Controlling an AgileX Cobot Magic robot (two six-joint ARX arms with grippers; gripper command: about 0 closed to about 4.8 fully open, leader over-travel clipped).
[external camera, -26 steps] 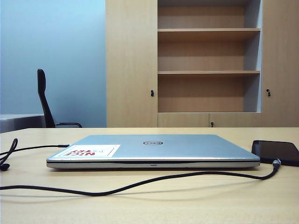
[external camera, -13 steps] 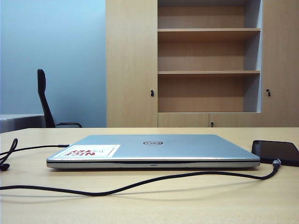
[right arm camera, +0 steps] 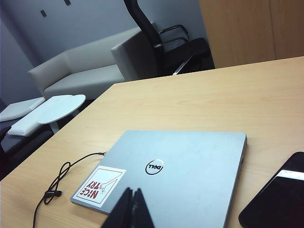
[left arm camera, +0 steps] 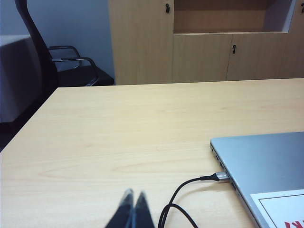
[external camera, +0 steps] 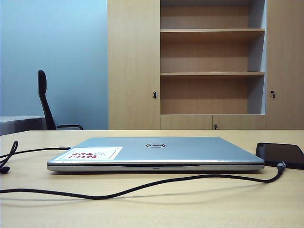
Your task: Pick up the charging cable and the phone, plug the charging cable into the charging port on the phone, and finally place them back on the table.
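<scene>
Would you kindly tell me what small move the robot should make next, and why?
Probably open the right pincer, which hovers shut over the laptop, and ease it toward the phone. Both it and the left pincer, shut above the table near the charging cable, hold nothing; phone and cable lie on the table.

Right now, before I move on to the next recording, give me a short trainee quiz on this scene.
1. True or false: the silver laptop stands open.
2. In the exterior view, the phone lies: A) on top of the laptop, B) on the table right of the laptop, C) left of the laptop.
3. The left tool hovers over the table beside the charging cable; the right tool hovers over the laptop. How do their jaws stand, and what do they hold?
Key: 1 false, the lid is closed. 2 B. 3 both shut, holding nothing.
</scene>
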